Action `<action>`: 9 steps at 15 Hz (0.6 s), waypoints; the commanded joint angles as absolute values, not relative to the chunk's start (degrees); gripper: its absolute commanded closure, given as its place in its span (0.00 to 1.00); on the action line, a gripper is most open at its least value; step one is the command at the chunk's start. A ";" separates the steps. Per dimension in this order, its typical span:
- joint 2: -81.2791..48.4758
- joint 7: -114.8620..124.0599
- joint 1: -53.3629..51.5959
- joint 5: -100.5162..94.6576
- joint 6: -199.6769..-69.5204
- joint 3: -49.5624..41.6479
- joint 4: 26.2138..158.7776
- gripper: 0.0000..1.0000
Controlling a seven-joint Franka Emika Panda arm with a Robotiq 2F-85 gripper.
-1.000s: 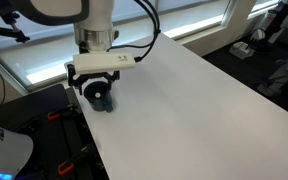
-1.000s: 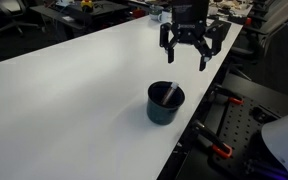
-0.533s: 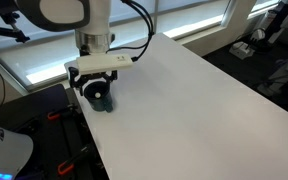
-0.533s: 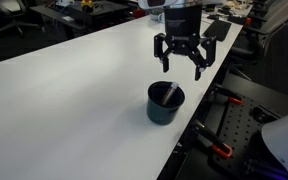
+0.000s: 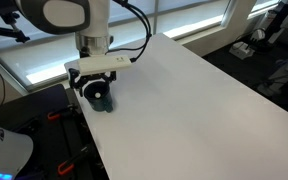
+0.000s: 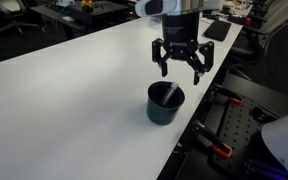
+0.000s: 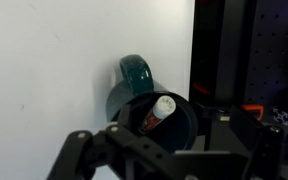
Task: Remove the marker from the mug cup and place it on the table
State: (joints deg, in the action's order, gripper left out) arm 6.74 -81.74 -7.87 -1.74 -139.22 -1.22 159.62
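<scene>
Above mug cup (image 6: 165, 108): gripper (image 6: 181, 72) was held wide open, empty.
Risk: marker (image 7: 158, 112) was leaning; mug cup could be knocked off table (image 6: 74, 90).

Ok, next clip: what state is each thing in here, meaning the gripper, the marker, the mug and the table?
gripper: open, hanging just above the mug cup, holding nothing.
marker: inside the mug cup, leaning against its wall, light end up, not gripped.
mug cup: upright on the table, close to the edge.
table: white top, carrying the mug cup.
</scene>
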 commanded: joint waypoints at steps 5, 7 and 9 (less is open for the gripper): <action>4.84 -80.45 -7.42 -0.98 -144.79 0.67 159.55 0.00; 4.07 -80.05 -7.47 -0.91 -146.09 0.98 159.55 0.01; 3.39 -79.57 -7.44 -0.98 -146.55 1.28 159.55 0.02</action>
